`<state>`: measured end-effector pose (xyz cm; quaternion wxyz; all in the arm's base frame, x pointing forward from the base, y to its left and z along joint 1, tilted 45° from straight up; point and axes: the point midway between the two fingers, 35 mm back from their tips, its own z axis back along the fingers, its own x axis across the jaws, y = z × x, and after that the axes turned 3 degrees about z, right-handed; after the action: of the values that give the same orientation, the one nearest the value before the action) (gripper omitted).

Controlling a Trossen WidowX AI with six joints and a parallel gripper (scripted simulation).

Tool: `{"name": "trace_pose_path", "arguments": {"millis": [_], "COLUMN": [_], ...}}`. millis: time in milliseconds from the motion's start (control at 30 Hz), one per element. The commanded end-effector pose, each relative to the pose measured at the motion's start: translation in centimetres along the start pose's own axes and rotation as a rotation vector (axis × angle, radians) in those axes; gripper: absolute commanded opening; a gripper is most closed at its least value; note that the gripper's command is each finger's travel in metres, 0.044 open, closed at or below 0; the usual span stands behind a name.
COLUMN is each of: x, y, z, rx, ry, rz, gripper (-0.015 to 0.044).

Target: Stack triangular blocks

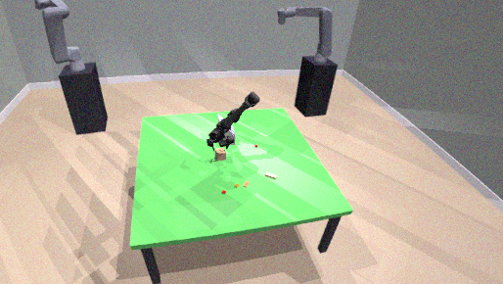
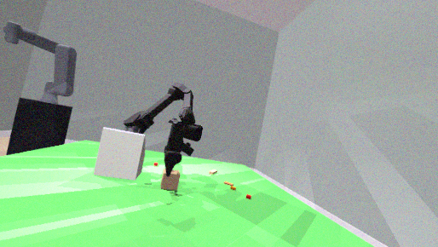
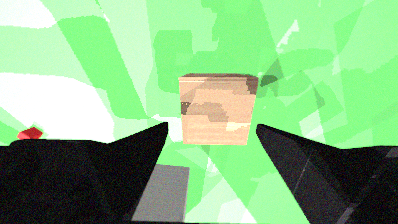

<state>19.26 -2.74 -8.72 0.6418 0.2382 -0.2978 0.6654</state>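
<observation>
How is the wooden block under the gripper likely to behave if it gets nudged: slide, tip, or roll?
The wooden block shows flat faces and straight edges, so it probably will not roll. It looks about as wide as tall and stands squarely on the green table, so a low push would likely slide it rather than tip it. Being apparently one solid piece, it would move as a whole. The open gripper straddles it.
</observation>
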Motion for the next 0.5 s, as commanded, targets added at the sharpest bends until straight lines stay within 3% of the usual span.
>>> {"name": "trace_pose_path", "arguments": {"millis": [0,67,133,467], "x": [-0.7,-0.3,-0.1,-0.4], "y": [-0.6,-0.2,0.0,-0.3], "z": [4.9,8.2,9.4,8.8], "rx": [-0.025,-0.024,-0.024,-0.036], "ry": [0.024,0.02,0.018,0.026], "rz": [0.009,0.01,0.01,0.005], "gripper": [0.044,0.044,0.044,0.044]}}
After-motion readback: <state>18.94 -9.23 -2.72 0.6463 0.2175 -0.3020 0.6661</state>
